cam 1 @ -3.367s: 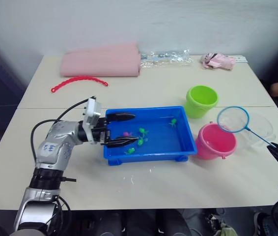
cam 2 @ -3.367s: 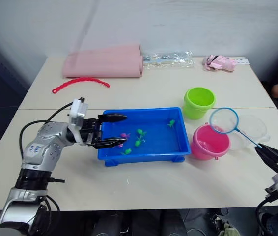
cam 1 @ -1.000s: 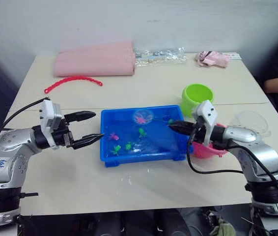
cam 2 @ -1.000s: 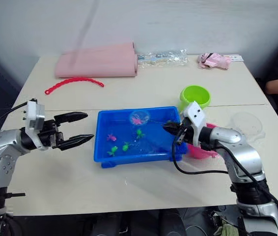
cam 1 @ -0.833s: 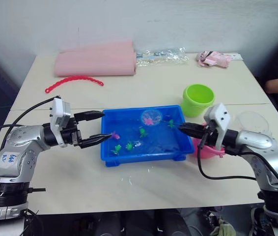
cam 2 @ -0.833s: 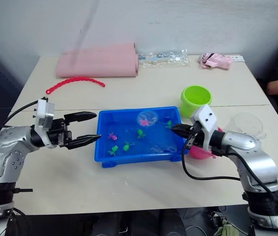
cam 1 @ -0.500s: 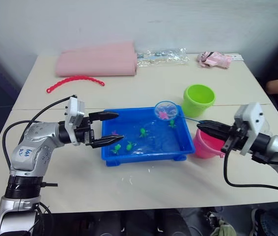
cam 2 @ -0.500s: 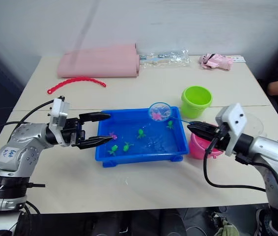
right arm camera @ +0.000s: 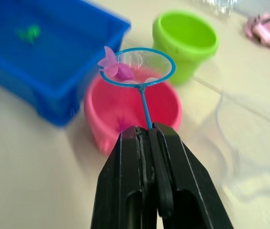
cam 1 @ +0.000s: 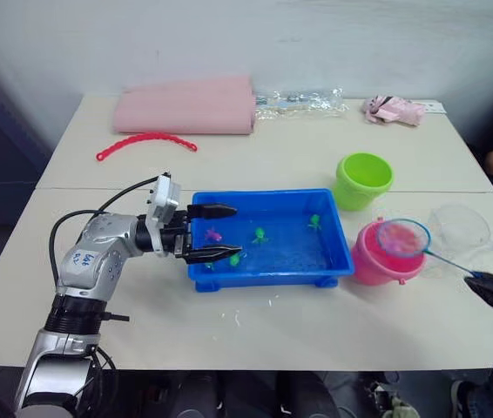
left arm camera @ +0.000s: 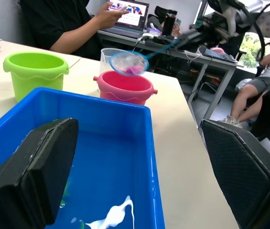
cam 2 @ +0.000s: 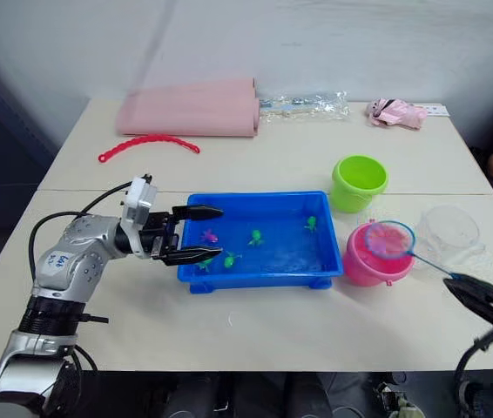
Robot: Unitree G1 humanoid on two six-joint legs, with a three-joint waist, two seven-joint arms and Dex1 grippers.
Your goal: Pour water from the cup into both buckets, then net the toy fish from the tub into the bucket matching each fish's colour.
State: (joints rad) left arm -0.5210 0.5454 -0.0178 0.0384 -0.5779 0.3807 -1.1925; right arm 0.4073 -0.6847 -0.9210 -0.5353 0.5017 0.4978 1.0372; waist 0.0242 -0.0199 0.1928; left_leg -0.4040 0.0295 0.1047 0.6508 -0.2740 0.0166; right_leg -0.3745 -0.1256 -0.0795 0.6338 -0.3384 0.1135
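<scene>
Right wrist view, net (right arm camera: 143, 68) over pink bucket (right arm camera: 131, 113), green bucket (right arm camera: 186, 42) behind.

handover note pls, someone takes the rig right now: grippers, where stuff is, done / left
Right gripper shut on the net handle; hoop sits over the pink bucket with a pink fish in it, not yet dropped.
Left gripper open, over the left end of the tub.
Cup stands right of the pink bucket; green bucket behind.
Left: tip this fish in, then net the fish left in the tub.
</scene>
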